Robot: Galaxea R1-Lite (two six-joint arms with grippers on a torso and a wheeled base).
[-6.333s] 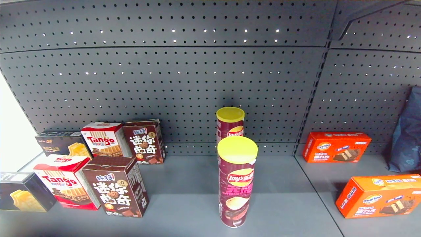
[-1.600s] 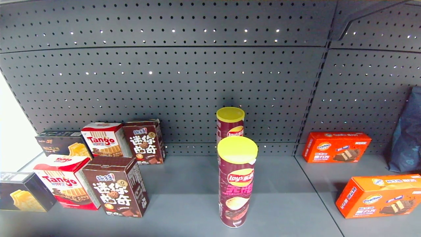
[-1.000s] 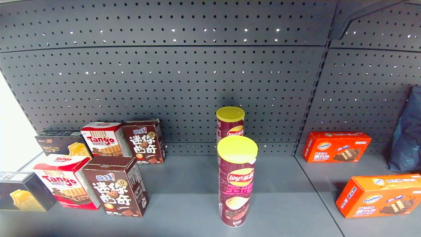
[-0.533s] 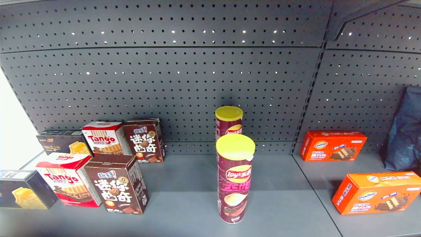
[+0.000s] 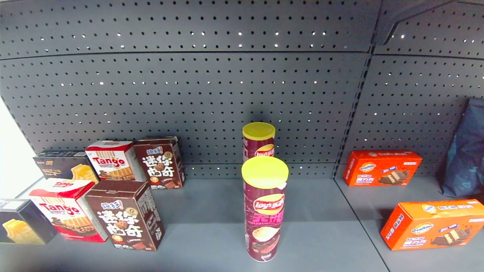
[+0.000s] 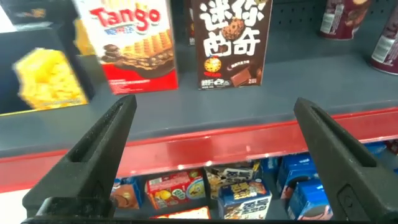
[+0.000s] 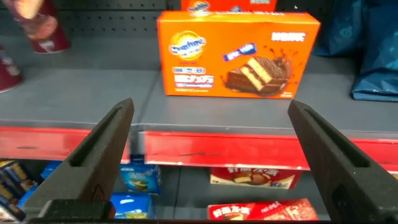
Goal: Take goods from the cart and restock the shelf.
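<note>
Pegboard (image 5: 189, 94): dark grey, at the back.
Front can (image 5: 263, 215): upright, yellow lid.
Rear can (image 5: 258, 145): upright, straight behind it, near the pegboard.
Left boxes: black box (image 5: 20, 226), wafer box (image 5: 64, 211) and brown box (image 5: 123, 217) side by side; a like row behind.
Near orange box (image 5: 431, 224): well right of the cans.
Far orange box (image 5: 382, 168): behind it, by the pegboard.
Blue bag (image 5: 463, 151): far right.

A shop: a grey shelf (image 5: 211, 204) with a perforated back panel (image 5: 189, 94), stocked rows of wafer boxes (image 5: 62, 215), crisp tubes (image 5: 264, 219), cake boxes (image 5: 431, 224), and a red edge strip (image 6: 205, 146).
</note>
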